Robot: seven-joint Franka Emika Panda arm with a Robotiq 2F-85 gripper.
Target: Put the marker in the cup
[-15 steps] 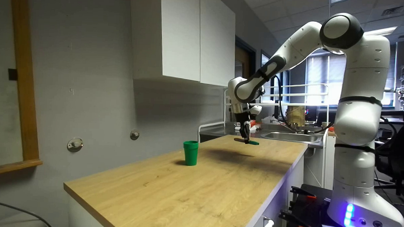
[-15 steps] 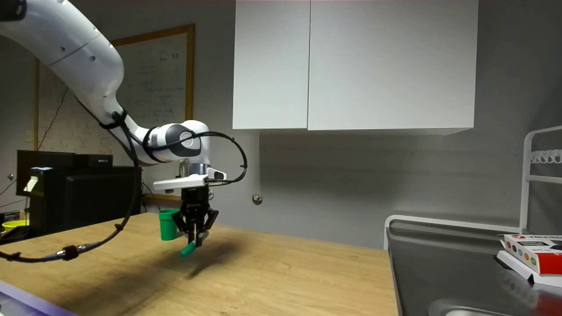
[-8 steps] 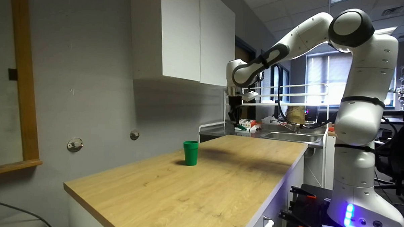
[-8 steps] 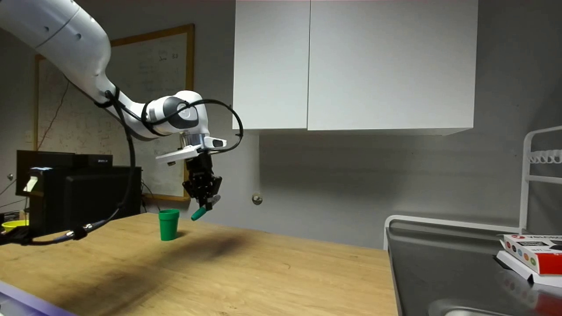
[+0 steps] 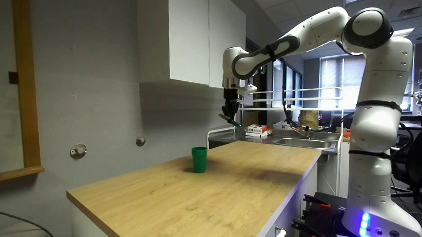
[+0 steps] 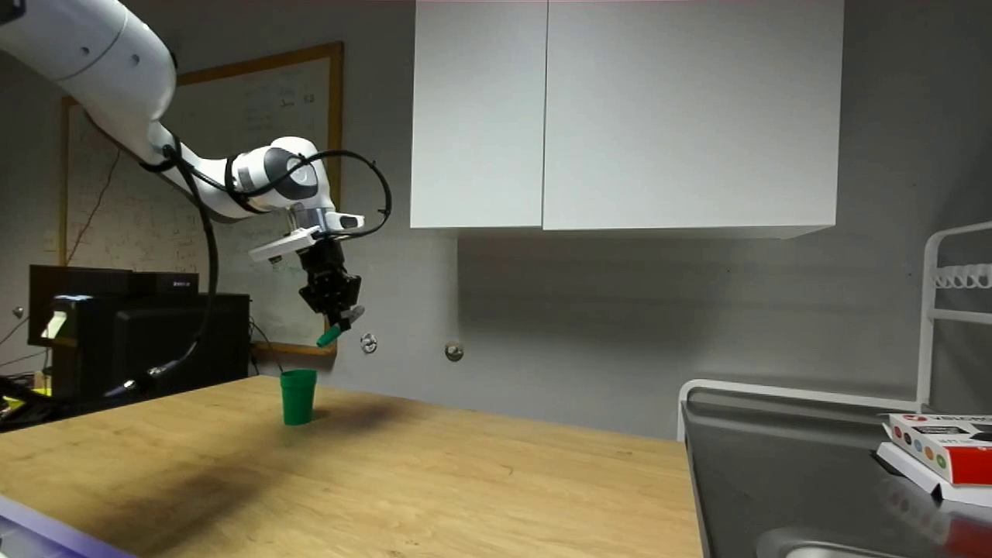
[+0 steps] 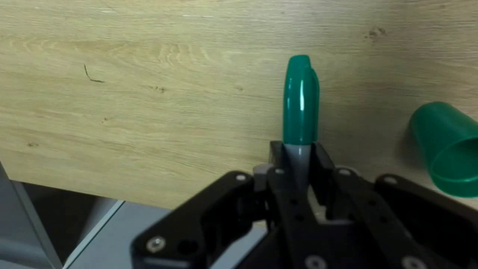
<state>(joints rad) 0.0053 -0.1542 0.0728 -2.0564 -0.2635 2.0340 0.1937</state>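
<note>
The marker has a green cap and a grey body. My gripper [image 7: 297,154] is shut on the marker [image 7: 300,102], round the grey body just behind the cap. The cap points away from the gripper in the wrist view. In both exterior views the gripper [image 5: 230,118] [image 6: 341,319] holds the marker [image 5: 235,124] [image 6: 328,336] tilted, well above the counter and higher than the cup. The green cup [image 5: 199,161] [image 6: 298,399] stands upright on the counter. It also shows at the right edge of the wrist view [image 7: 437,127], partly cut off, to the right of the gripper.
The wooden counter [image 5: 180,198] has its edge low in the wrist view. White wall cabinets [image 5: 189,37] [image 6: 628,116] hang above the back of the counter. A sink [image 5: 303,142], a box [image 6: 942,446] and a white rack [image 6: 926,325] lie beyond one end.
My gripper has risen from near the counter with the marker in it. Over the last half second it has moved up and left in both exterior views. The cup has not moved.
</note>
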